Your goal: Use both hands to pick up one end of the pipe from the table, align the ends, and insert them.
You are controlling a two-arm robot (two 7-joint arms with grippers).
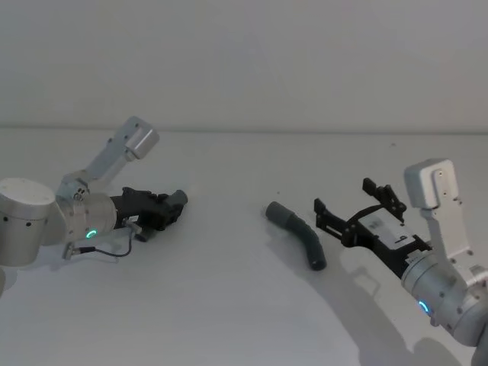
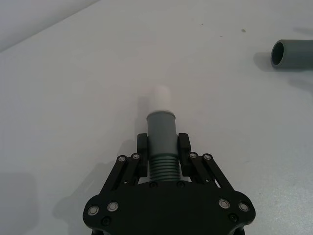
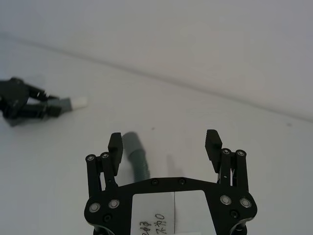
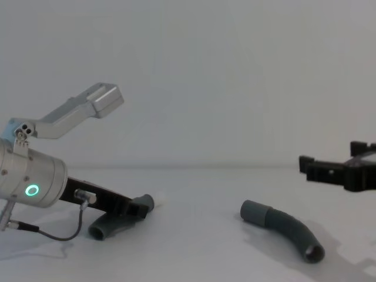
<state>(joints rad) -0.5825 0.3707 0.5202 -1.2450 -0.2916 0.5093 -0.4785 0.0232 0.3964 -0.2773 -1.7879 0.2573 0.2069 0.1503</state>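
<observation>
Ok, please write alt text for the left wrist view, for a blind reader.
The left gripper is shut on a ribbed grey hose piece; its smooth cuff and white tip point out over the white table. The second hose piece lies farther off.

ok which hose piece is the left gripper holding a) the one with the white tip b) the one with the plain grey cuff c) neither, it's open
a: the left gripper is shut on the white-tipped hose piece; the other hose piece lies on the table by the open right gripper
</observation>
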